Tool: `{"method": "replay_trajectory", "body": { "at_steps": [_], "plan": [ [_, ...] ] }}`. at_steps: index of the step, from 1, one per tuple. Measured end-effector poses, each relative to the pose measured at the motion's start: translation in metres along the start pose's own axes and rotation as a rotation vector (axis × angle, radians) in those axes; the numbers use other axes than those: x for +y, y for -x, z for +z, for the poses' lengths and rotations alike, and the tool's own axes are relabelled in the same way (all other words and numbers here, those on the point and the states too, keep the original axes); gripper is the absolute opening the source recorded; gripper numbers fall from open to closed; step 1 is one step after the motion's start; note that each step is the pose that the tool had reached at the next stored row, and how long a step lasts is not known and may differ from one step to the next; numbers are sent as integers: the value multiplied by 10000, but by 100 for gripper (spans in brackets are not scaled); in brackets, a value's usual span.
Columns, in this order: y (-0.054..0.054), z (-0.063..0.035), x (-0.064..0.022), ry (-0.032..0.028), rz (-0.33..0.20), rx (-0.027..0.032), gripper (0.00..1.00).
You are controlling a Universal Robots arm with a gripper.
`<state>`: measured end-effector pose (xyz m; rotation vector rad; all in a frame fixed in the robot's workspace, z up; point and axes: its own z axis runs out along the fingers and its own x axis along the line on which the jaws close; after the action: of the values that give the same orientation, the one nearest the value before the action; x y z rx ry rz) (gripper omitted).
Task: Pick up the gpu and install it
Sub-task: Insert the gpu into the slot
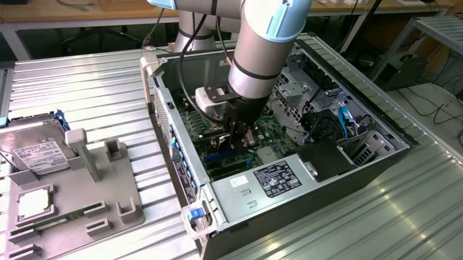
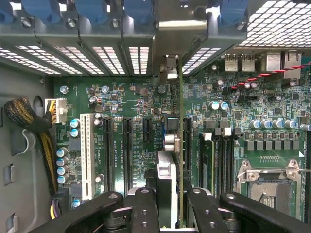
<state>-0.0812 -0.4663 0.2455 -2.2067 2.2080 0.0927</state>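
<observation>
The thin black rectangular gpu card (image 2: 174,184) is standing on edge inside the open dark metal computer case (image 1: 376,116), pinched by the black metal fingers (image 2: 146,208) of the gripper (image 2: 167,213), its silvery bracket end pointing toward 12 o'clock at the perforated rear slots, seemingly to line up with a slot on the green motherboard (image 2: 131,126). A silver hard drive (image 1: 32,149) is resting at 9 o'clock in the grey holder tray on the ribbed bench (image 1: 94,92)
</observation>
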Motion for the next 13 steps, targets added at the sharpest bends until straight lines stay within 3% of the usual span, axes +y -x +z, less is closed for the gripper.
{"method": "replay_trajectory", "body": {
  "at_steps": [13],
  "plan": [
    [0,14,-24,1,-14,-2,28]
  ]
}}
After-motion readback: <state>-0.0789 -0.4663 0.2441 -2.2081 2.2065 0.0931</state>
